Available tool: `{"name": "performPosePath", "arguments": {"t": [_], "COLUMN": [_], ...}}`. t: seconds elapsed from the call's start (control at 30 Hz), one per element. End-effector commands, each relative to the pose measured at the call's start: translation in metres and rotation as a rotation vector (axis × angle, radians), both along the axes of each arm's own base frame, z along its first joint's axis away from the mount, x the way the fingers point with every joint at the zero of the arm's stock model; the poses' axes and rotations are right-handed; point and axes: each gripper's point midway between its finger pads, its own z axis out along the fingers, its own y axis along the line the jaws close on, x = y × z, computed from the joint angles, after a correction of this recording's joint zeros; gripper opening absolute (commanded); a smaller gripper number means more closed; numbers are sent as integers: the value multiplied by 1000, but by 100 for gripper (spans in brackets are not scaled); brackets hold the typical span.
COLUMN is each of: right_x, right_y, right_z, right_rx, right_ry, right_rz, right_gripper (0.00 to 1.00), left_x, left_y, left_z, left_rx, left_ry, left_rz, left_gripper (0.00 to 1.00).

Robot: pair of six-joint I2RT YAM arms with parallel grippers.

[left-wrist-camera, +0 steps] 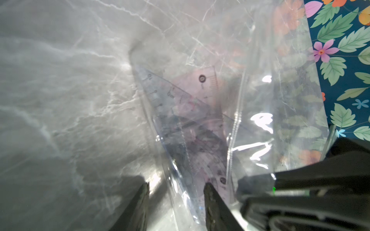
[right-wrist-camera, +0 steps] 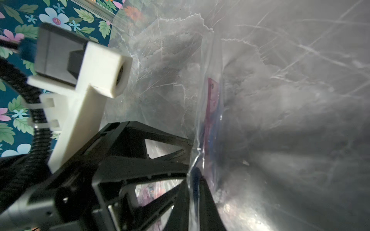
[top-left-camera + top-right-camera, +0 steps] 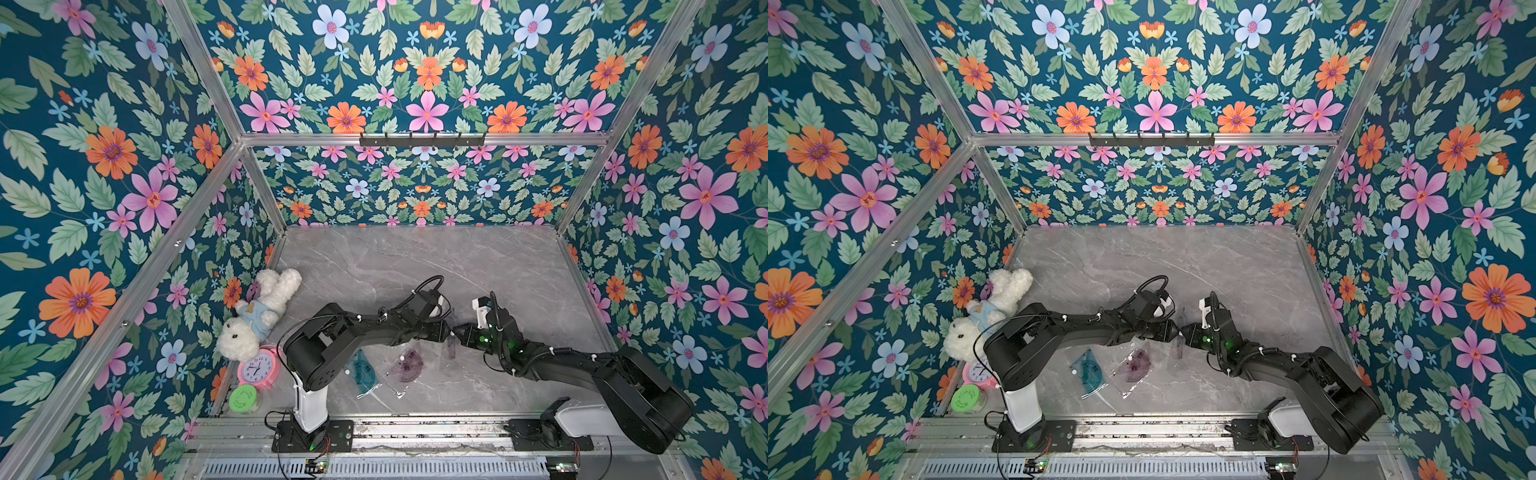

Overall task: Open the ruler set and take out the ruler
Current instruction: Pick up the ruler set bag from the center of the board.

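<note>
1. Right hand (image 2: 194, 178) is clamped tight on an edge of the clear ruler set pouch (image 1: 258, 80), which sits up between the two arms over the marble desk (image 3: 415, 257).
2. Left hand (image 1: 177, 186) has its jaws partly apart. The pouch film runs between them, not pinched.
3. The pink ruler (image 1: 206, 88) is inside the pouch with a circled "0" showing. A bluish triangle (image 1: 160, 100) overlapping it reads "10".
4. A teal set square (image 3: 363, 370) and a purple protractor (image 3: 409, 363) lie on the desk.
</note>
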Motion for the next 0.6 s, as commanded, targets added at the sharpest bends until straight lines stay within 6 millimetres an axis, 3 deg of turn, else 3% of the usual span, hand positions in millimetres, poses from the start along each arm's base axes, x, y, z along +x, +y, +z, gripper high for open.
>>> {"name": "performPosePath", "arguments": {"t": [0.0,0.1,0.2,0.43,0.53,0.57], "right_x": [-6,-9,-15,-33,-42,-48], "right_y": [3,-3,-9,-18,-15,-5], "right_z": [2,10,27,84,105,115], "right_rx": [-8,-40,-84,-202,-196,-156], "right_ry": [7,-1,-25,-78,-68,-78], "right_rz": [29,33,54,231,319,390], "right_gripper": [7,3,0,0,0,0], "left_x": [-9,-2,10,36,30,23], "left_y": [7,11,17,33,39,42], "left_z": [-8,3,29,116,153,164], "left_rx": [39,69,109,199,228,228], "left_ry": [31,-26,-132,-451,-619,-679], "left_rz": [-12,-11,-16,-62,-197,-263], "left_gripper": [48,49,50,60,63,63]}}
